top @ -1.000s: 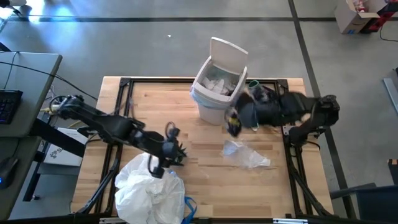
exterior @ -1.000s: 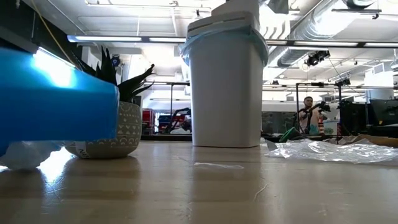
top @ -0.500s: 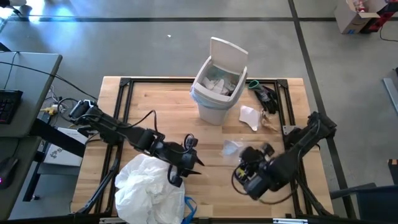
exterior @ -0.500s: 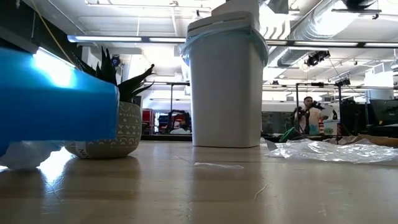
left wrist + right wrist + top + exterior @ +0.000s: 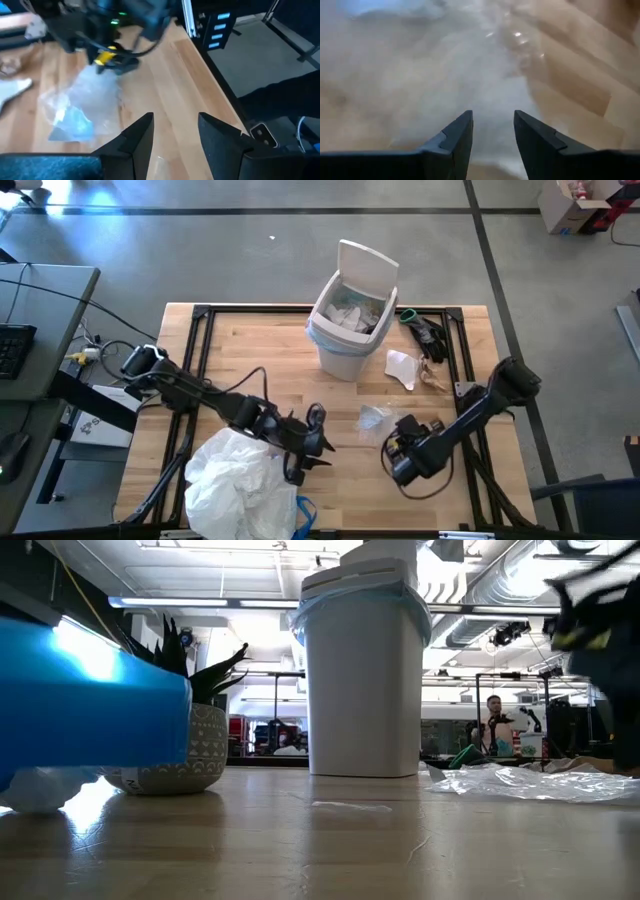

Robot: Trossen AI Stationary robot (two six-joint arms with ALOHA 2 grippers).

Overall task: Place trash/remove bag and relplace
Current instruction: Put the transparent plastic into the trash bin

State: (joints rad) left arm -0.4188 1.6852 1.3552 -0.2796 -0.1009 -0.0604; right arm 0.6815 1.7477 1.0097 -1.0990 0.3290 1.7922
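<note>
Right claw [image 5: 392, 448], fingers apart and empty, beside clear plastic wrapper [image 5: 374, 418] below the bin [image 5: 345, 330]: light, crinkly, slippery; pinch a raised fold.

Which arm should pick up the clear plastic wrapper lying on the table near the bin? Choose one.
Right. The right gripper, open, sits right beside the clear plastic wrapper. The left gripper, also open, is farther off, next to the big white bag.

A wooden table [image 5: 330, 395] with a black frame stands on a grey floor. A potted plant [image 5: 185, 730] with dark spiky leaves sits on it. Far back in the room stands a person [image 5: 492, 725]. A keyboard [image 5: 12, 350] lies on a desk beside the table.
</note>
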